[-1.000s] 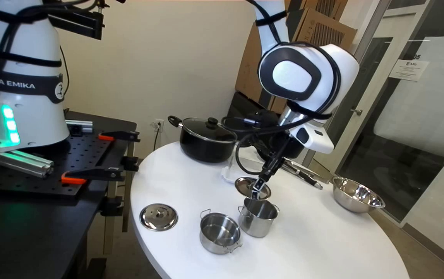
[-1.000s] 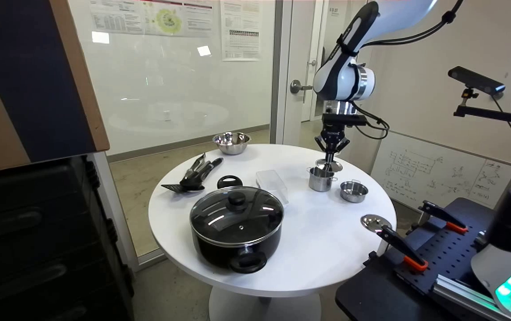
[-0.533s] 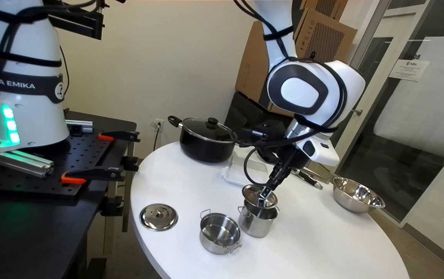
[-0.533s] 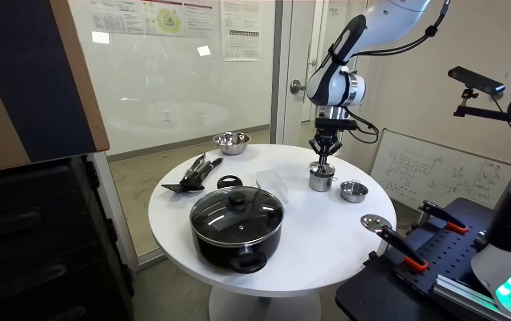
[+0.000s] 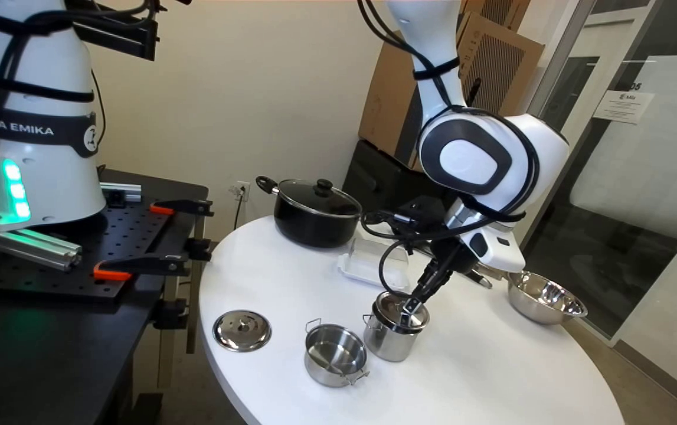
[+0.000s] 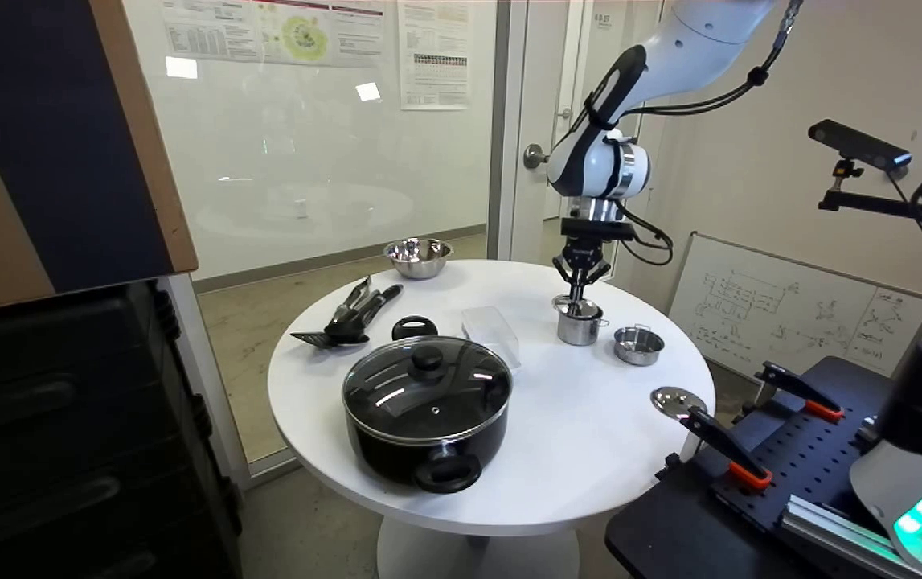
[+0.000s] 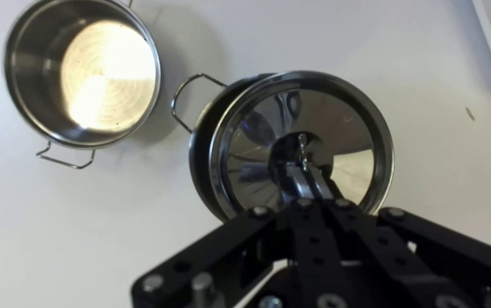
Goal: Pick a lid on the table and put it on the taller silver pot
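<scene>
Pot lid (image 7: 307, 122) clasped by the end effector (image 7: 305, 168) shows right of centre over the taller steel pot (image 5: 388, 343) in the wrist view, likely needing nudging left.

Ok so I shifted my gripper (image 7: 303, 167) across and got the lid (image 7: 318, 113) over most of the tall pot (image 5: 390, 345).

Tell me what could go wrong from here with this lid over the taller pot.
The lid looks off-centre in the wrist view, leaving part of the taller pot uncovered; released now, it might tip. The gripper holds only the small knob, so the lid could swivel. The shorter pot stands close by; a sideways nudge might knock the pots together.
</scene>
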Motion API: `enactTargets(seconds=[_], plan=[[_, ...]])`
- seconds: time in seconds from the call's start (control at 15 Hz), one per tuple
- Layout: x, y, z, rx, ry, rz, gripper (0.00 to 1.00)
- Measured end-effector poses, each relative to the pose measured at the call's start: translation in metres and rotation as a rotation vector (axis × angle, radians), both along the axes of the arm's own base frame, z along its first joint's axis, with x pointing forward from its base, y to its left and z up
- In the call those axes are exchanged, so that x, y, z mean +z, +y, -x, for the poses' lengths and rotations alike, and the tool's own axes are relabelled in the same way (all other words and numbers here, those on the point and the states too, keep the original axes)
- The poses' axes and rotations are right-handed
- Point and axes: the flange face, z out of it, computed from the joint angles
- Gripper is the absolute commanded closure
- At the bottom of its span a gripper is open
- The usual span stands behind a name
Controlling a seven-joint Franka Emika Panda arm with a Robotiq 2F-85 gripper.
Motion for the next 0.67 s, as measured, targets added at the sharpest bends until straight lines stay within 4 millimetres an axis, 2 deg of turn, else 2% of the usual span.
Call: enactTargets(seconds=[0.67], plan=[[-0.0075, 0.0001, -0.009, -0.019, 0.023, -0.005, 1.0]])
